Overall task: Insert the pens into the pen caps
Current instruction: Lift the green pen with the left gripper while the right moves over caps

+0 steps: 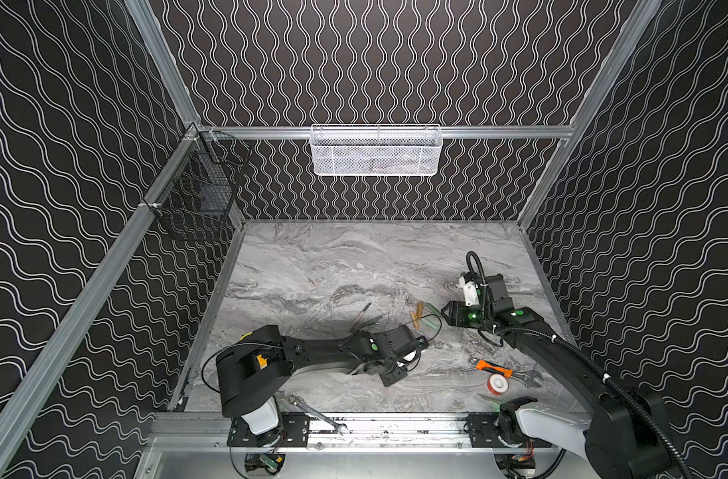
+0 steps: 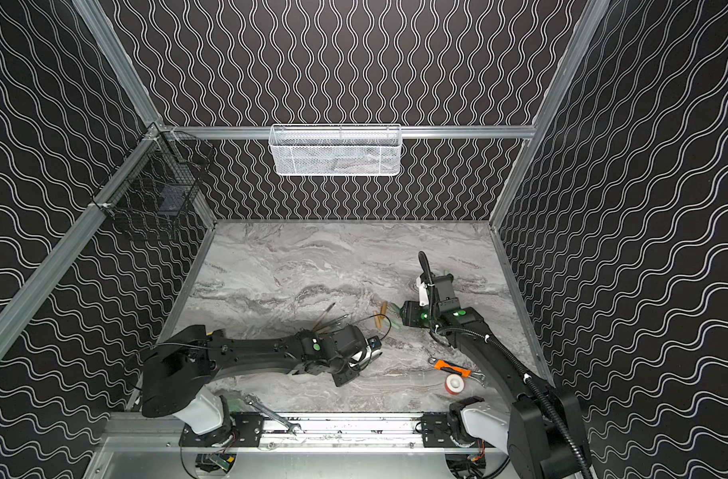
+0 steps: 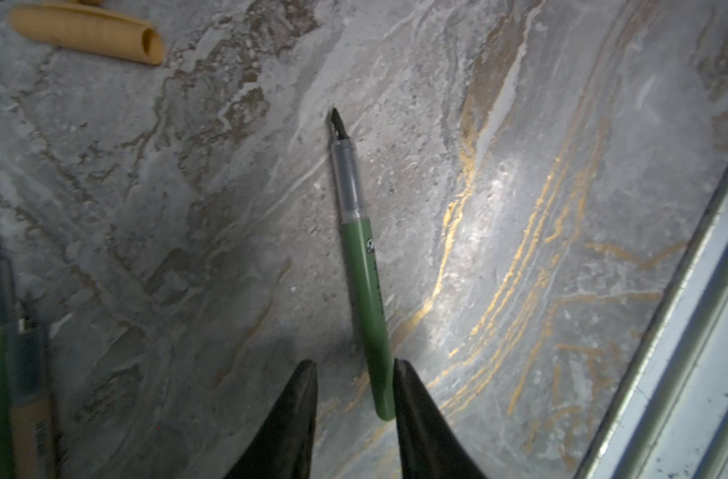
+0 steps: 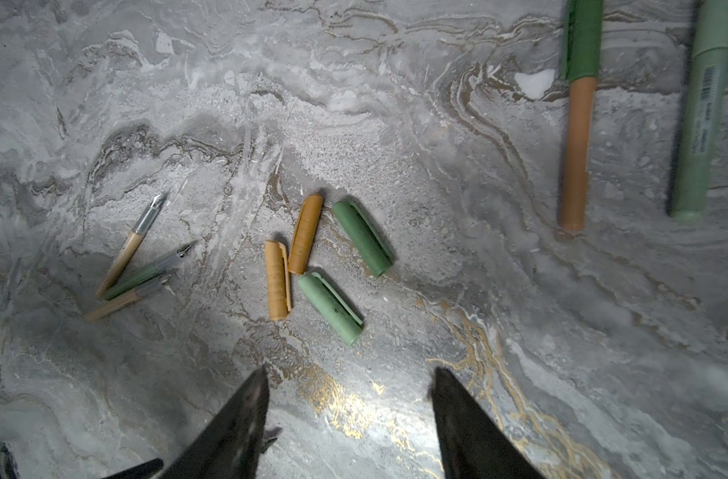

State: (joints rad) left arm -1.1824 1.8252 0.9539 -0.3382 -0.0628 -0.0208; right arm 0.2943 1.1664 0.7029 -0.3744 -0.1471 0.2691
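black fingers of the left gripper straddle the blunt rear end of a green pen that lies flat on the table. one finger touches the barrel and a gap shows at the other, so the jaws stand part open, not clamped. the right gripper hangs wide apart over bare surface, holding nothing, near four loose pen caps, two tan and two green, lying close together. beside them three uncapped pens lie in a fan, and two capped pens lie well apart from those. the table is grey marble print with gold veins, edged by an aluminium rail. the walls are black with white wavy lines; a white mesh basket hangs on the back one, a black wire basket at the left. print on the green pen is too blurred to read; a barcode label shows on one capped pen.
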